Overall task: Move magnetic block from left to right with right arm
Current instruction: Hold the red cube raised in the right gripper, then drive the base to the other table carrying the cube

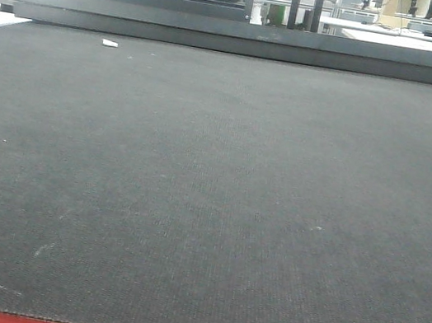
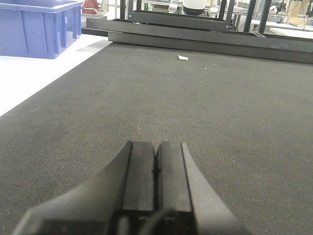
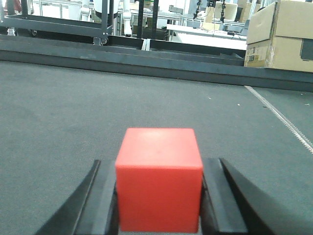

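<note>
Two right fingers (image 3: 105,205) against magnetic block (image 3: 159,178)

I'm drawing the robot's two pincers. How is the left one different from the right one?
The left pincer is shut with nothing between its fingers; the right pincer is spread around the magnetic block, a red cube. Left fingers touch each other; right fingers press the cube's sides. Both are black.

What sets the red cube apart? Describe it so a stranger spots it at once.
Start with the wide dark mat. In the right wrist view, the right tool grips the red cube between its two black fingers. It is the only bright, square-edged thing there; the one other loose item is a small white scrap.
</note>
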Controlling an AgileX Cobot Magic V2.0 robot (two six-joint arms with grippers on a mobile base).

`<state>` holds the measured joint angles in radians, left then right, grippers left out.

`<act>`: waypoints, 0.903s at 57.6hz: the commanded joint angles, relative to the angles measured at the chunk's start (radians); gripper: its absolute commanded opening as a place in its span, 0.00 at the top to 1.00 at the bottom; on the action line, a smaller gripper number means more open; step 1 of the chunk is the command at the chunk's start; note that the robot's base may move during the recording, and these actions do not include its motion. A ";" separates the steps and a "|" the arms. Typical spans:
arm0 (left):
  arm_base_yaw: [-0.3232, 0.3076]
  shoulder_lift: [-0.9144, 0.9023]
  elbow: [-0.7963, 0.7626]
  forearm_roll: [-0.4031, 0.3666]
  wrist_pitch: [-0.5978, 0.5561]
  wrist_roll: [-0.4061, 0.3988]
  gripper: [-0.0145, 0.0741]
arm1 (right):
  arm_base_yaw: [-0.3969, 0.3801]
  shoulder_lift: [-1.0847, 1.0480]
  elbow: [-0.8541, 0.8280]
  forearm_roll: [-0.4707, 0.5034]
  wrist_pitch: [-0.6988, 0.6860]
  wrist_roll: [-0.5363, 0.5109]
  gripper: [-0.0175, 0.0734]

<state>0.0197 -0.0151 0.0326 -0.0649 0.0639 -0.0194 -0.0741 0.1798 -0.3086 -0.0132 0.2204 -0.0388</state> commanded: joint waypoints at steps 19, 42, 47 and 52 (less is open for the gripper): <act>0.000 -0.009 0.008 -0.003 -0.084 -0.002 0.97 | 0.000 0.008 -0.028 -0.004 -0.090 -0.008 0.49; 0.000 -0.009 0.008 -0.003 -0.084 -0.002 0.97 | 0.000 0.008 -0.028 -0.004 -0.090 -0.008 0.49; 0.000 -0.009 0.008 -0.003 -0.084 -0.002 0.97 | 0.000 0.008 -0.028 -0.004 -0.090 -0.008 0.49; 0.000 -0.009 0.008 -0.003 -0.084 -0.002 0.97 | 0.000 0.008 -0.028 -0.004 -0.090 -0.008 0.49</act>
<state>0.0197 -0.0151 0.0326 -0.0649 0.0639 -0.0194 -0.0741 0.1798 -0.3086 -0.0132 0.2204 -0.0388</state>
